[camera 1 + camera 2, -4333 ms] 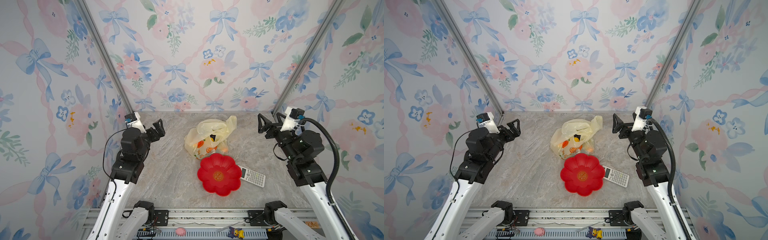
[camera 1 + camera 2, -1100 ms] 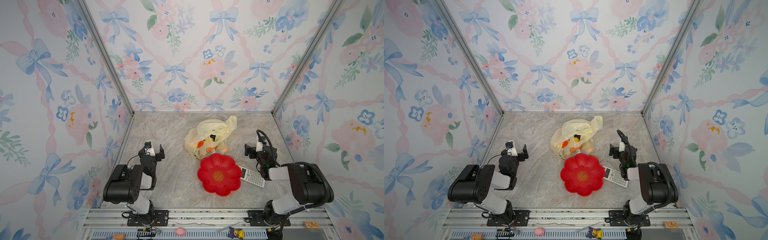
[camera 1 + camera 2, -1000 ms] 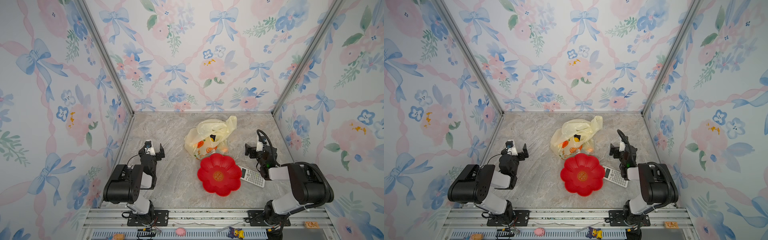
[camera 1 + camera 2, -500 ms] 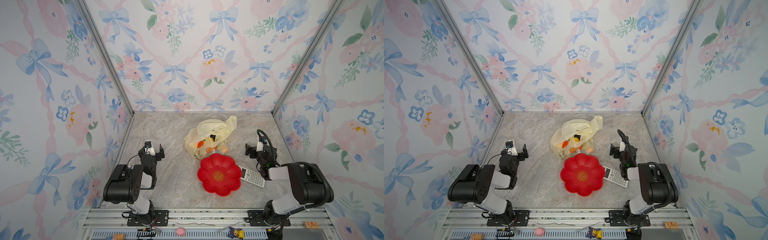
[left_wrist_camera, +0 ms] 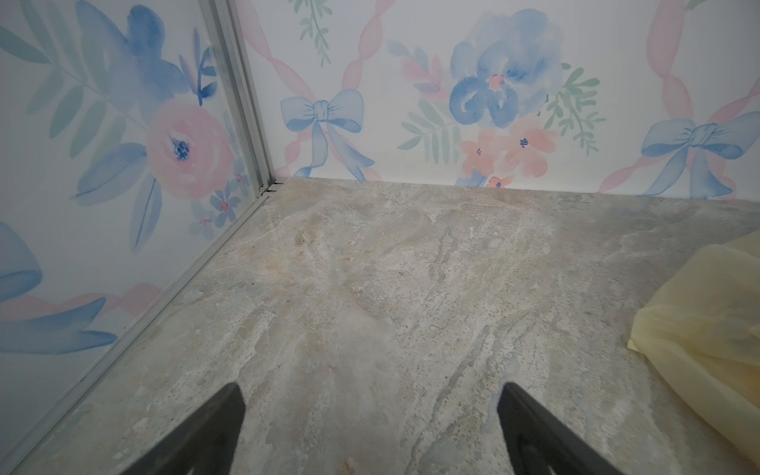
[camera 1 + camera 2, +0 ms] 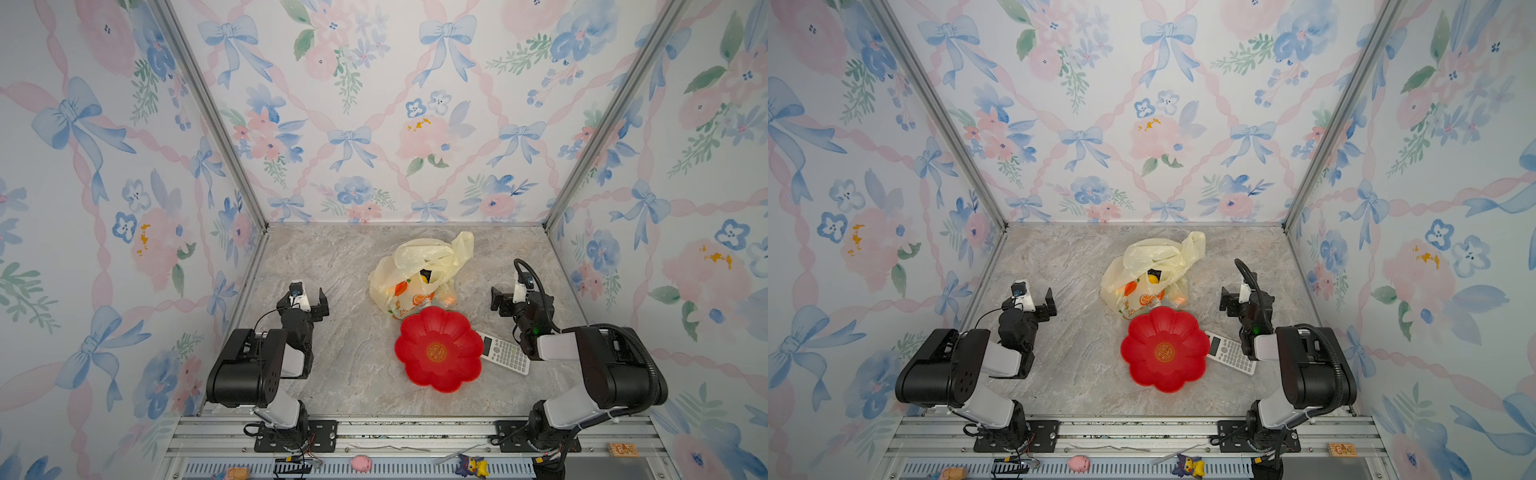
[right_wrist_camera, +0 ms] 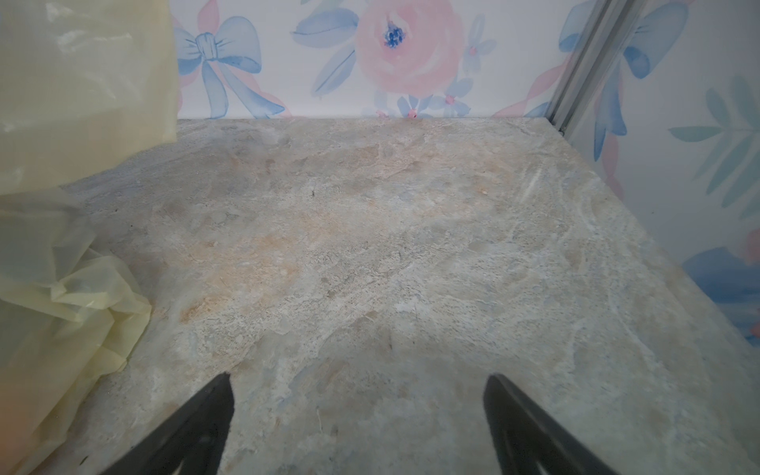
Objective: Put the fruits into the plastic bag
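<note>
The pale-yellow plastic bag (image 6: 419, 266) (image 6: 1152, 257) lies crumpled at the middle back of the table, with orange fruit prints on its front. Fruits sit inside it: a yellow one (image 6: 424, 277) shows at its mouth, and an orange-red one (image 6: 449, 297) shows through its right wall. My left gripper (image 6: 309, 301) (image 5: 370, 390) rests low to the left of the bag, open and empty. Open and empty too, my right gripper (image 6: 509, 299) (image 7: 357, 380) sits low to the bag's right. The edge of the bag (image 5: 707, 329) (image 7: 61, 288) shows in both wrist views.
An empty red flower-shaped dish (image 6: 438, 349) sits just in front of the bag. A grey calculator (image 6: 505, 353) lies at its right edge, under my right arm. Floral walls close three sides. Small toys lie on the front rail (image 6: 374, 432).
Since the earliest frames both arms have come down from a raised pose and folded low near the front. Over the last second nothing has moved.
</note>
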### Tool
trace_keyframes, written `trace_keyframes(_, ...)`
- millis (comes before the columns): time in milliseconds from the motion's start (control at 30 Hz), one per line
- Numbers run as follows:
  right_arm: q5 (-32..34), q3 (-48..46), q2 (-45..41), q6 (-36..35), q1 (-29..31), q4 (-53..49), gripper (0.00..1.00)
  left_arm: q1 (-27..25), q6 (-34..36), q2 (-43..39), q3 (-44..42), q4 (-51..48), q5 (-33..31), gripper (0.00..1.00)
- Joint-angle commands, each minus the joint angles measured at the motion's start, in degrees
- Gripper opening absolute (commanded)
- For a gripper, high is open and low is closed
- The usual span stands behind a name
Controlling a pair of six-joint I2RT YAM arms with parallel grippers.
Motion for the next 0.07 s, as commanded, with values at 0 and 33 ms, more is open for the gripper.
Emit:
trace_keyframes(0,0.62,1.2,-0.46,0.45,0.59,-0.68,0.96,-0.41,0.16,0.22,0.57,-0.07,-0.72,0.98)
trace_keyframes(33,0.62,1.2,-0.46,0.46,0.56,-0.65,0.96,-0.41,0.19,0.17,0.56,-0.11,-0.64,0.98)
